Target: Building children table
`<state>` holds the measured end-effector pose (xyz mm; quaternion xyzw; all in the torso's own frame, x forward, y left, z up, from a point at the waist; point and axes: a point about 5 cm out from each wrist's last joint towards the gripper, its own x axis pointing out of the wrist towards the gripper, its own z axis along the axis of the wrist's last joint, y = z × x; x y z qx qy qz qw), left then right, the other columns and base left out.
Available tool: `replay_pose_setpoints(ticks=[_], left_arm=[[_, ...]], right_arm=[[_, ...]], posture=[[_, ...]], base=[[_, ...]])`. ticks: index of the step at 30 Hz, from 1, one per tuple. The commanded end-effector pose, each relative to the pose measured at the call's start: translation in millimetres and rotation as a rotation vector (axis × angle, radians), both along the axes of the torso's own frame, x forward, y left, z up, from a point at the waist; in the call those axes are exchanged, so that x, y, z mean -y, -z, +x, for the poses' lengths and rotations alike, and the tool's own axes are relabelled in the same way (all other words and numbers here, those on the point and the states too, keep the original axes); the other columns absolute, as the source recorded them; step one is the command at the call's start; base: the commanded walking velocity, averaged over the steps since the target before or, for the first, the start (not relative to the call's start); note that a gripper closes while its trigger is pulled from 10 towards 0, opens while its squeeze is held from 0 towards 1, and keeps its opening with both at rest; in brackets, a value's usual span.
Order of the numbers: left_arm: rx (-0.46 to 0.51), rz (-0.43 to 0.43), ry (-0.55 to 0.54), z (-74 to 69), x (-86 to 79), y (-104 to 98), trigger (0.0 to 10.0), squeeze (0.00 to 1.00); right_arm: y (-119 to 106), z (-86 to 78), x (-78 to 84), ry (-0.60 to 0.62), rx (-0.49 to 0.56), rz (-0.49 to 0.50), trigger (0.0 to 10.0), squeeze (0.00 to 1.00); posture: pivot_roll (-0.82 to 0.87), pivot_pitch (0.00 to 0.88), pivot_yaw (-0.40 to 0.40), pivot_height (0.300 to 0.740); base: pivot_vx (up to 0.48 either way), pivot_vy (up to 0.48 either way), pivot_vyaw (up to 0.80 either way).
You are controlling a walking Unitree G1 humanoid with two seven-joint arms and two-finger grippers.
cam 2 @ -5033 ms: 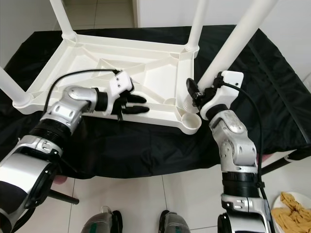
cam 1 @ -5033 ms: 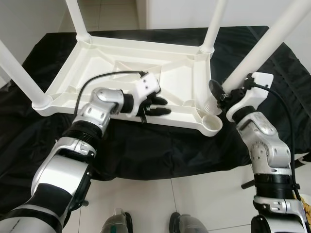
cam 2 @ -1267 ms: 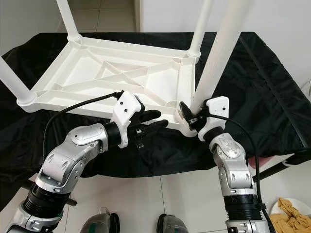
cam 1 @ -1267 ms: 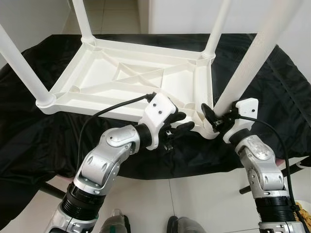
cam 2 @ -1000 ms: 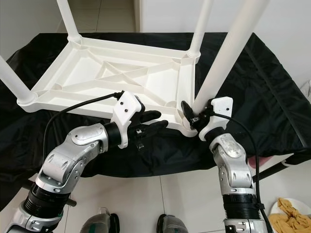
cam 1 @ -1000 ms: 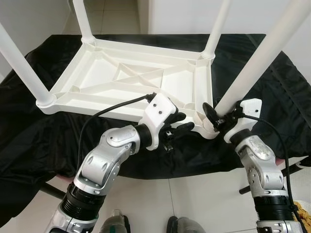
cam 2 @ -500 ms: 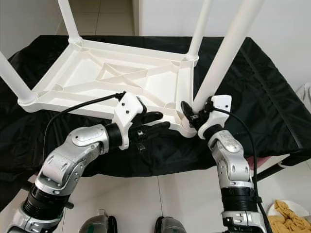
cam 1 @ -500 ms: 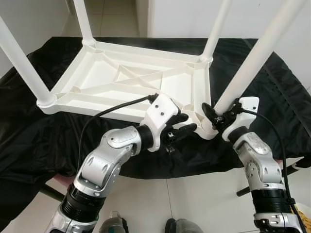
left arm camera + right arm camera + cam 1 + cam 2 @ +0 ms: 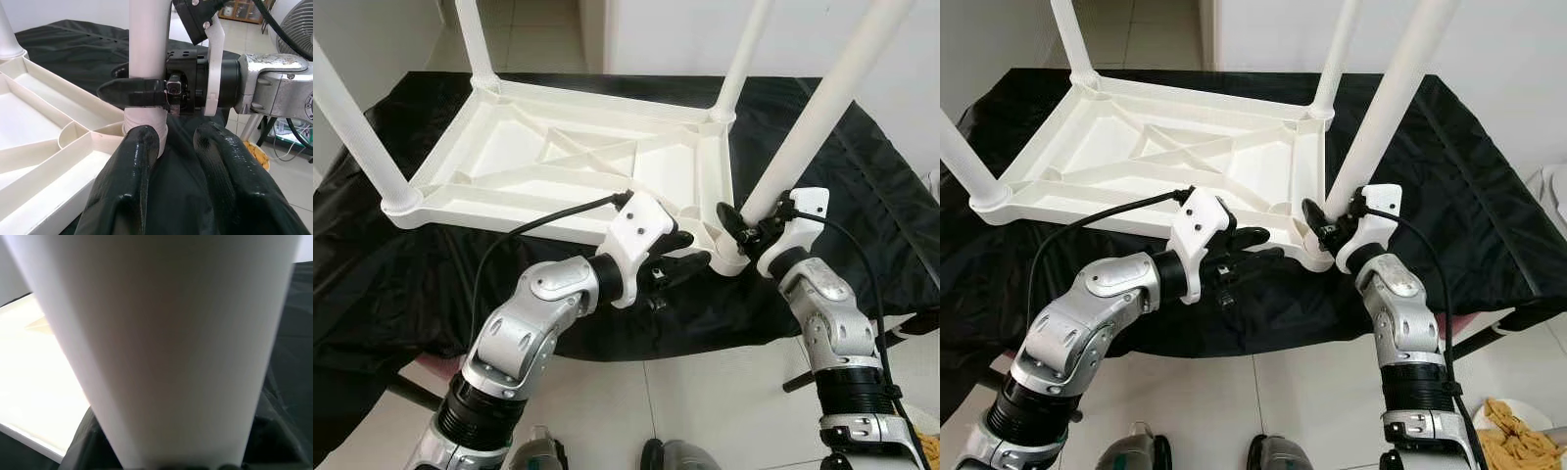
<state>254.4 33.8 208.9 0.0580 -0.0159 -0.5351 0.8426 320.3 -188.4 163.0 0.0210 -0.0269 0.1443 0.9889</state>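
tabletop: white, upside down (image 9: 578, 162) on black cloth (image 9: 862, 196); three legs upright in their corner sockets
fourth leg: (image 9: 818, 122) foot end entering near-right corner socket (image 9: 734, 257) of tabletop
leg axis: long axis not plumb; leans up and away from tabletop, top end out past the socket on the robot's right
key relation: socket directly under leg foot; leg needs tipping back toward tabletop centre to line up with socket bore, judging by tilt
right tool: (image 9: 741, 223) clamped round leg just above socket, one black finger wrapped across shaft front, seen in left wrist view (image 9: 132, 92)
left tool: (image 9: 677, 253) hovering just off tabletop near edge, just left of socket; fingers (image 9: 124, 181) narrowly apart, holding nothing, tips close to leg foot
nearer arm: right one holds the leg; left hovers beside socket
seating: cannot tell if fully home; collar at leg base (image 9: 144, 128) appears above socket rim
risk: pushing down while tilted likely jams leg or slides tabletop on cloth
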Motion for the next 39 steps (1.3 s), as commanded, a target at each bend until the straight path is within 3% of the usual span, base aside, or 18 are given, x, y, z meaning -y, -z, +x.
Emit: replay_pose_setpoints(ticks=[1,5,18,23,34,39], left_arm=[[-0.001,-0.011,-0.022,-2.8,0.6,-0.5,10.0,0.00],[-0.006,-0.015,-0.019,-3.3,1.7,-0.4,10.0,0.00],[-0.015,-0.022,-0.014,-4.4,3.7,-0.1,10.0,0.00],[-0.016,-0.024,-0.011,-5.1,4.7,0.0,10.0,0.00],[-0.021,-0.032,-0.003,-6.4,7.1,-0.3,10.0,0.00],[-0.024,-0.035,0.003,-7.1,8.5,-0.6,10.0,0.00]], right_arm=[[29.6,-4.7,6.9,0.068,-0.137,0.029,10.0,0.00],[25.5,-2.9,3.4,0.174,-0.100,0.056,10.0,0.00],[13.4,6.4,-2.2,0.329,-0.059,0.132,10.0,0.00],[5.5,11.8,-4.5,0.458,-0.058,0.164,10.0,0.00],[8.1,15.0,-10.0,0.655,-0.092,0.138,10.0,0.00],[12.4,14.3,-9.8,0.818,-0.125,0.123,10.0,0.00]], posture=[[0.03,0.111,-0.016,0.740],[0.03,0.112,-0.014,0.740],[0.03,0.106,-0.015,0.740],[0.03,0.099,-0.019,0.740],[0.03,0.088,-0.023,0.740],[0.03,0.077,-0.025,0.740]], base=[[0.000,0.000,0.00],[0.000,0.000,0.00],[0.000,0.000,0.00],[0.000,0.000,0.00],[0.000,0.000,0.00],[0.000,0.000,0.00]])
